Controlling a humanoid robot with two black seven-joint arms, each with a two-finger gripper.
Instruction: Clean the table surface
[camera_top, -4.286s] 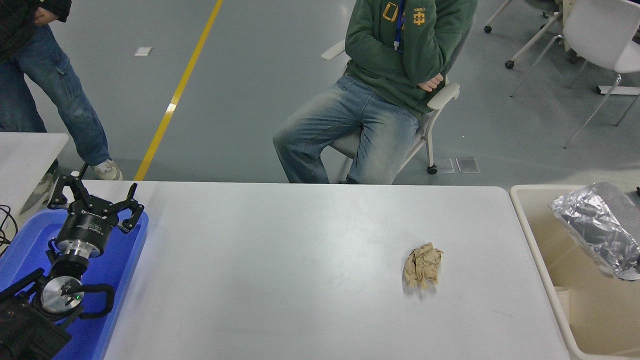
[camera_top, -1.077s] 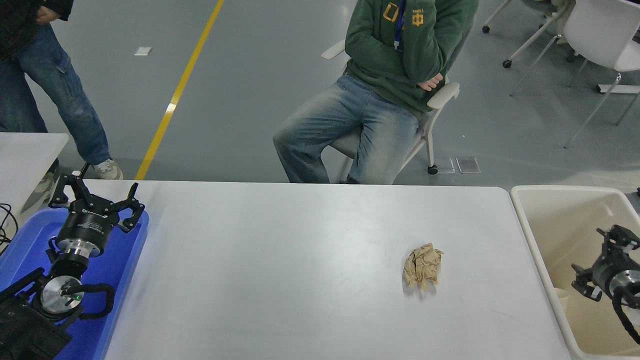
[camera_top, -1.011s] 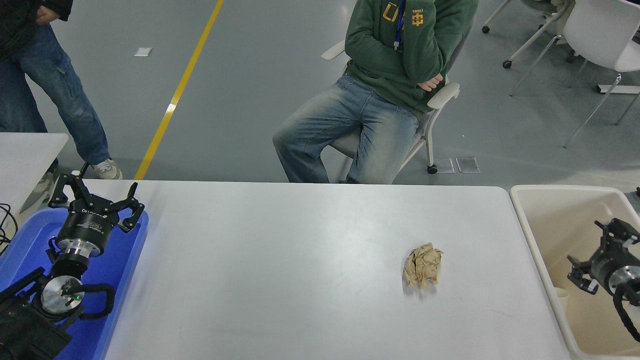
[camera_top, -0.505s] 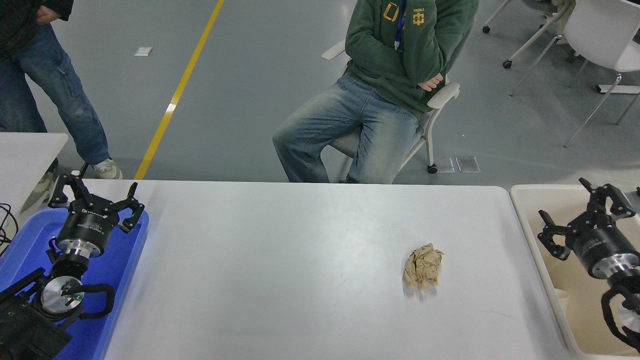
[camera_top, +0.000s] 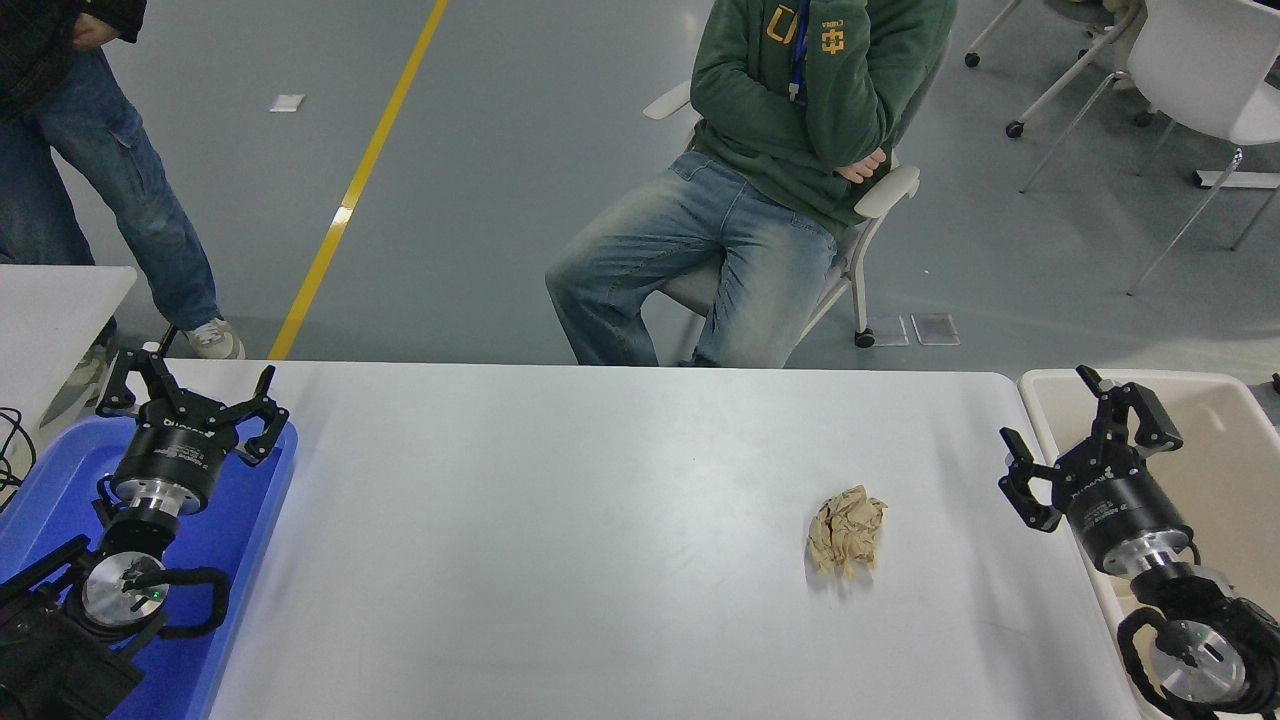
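The table (camera_top: 560, 520) is wide and white and fills the middle of the view. One thing lies on it: a brown paper ball (camera_top: 846, 530), crumpled up, toward the right side. It looks like trash, so the table is not clean yet.

The right pincer (camera_top: 1085, 430) hangs over the table's right edge with its fingers spread wide and nothing in them. It is near the ball but not touching it, likely so it can reach in and grab it.

A tan bin (camera_top: 1215, 420) sits just beside the table on the right, a handy spot for trash.

The left pincer (camera_top: 190, 400) is parked over a blue tray (camera_top: 250, 520) at the left, open and empty, out of the way.
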